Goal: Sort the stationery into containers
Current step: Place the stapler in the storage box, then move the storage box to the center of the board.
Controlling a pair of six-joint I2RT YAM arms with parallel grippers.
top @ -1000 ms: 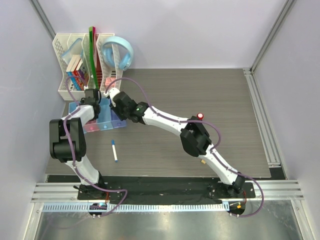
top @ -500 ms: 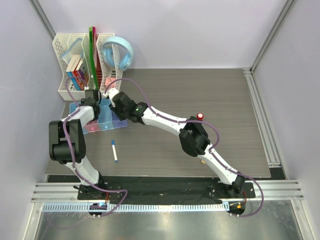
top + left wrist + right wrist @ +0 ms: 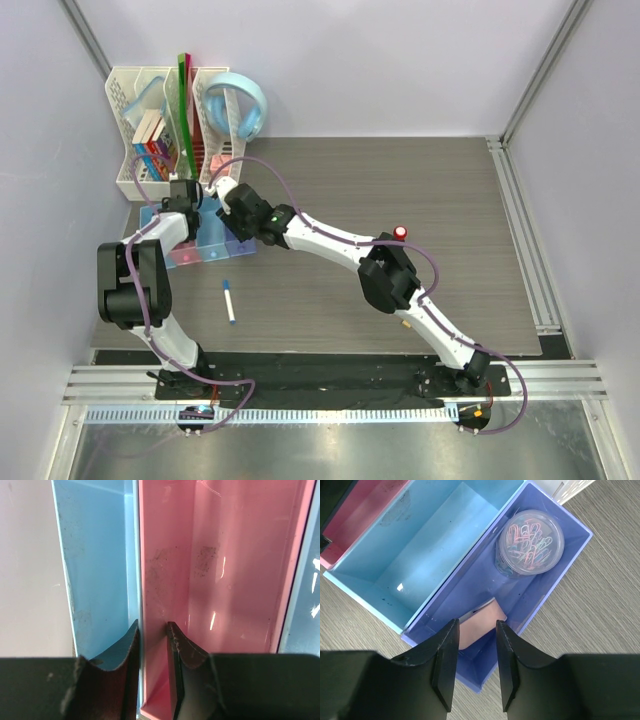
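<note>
Two grippers at bins (image 3: 205, 250), L gripper (image 3: 152, 626) clamped on blue/pink divider (image 3: 138, 575), R gripper (image 3: 476, 625) jaws apart, eraser (image 3: 482, 614) below btwn them, clip jar (image 3: 531, 542) beyond.

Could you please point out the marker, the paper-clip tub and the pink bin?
marker (image 3: 230, 301), top external view, mid-barrel.
paper-clip tub (image 3: 531, 541), right wrist view, lid centre.
pink bin (image 3: 220, 580), left wrist view, bare inside.

4 joined containers (image 3: 208, 244): blue, pink, blue, purple; pinkish eraser (image 3: 478, 625) inside purple; blue-capped marker (image 3: 230, 301) lies outside.
</note>
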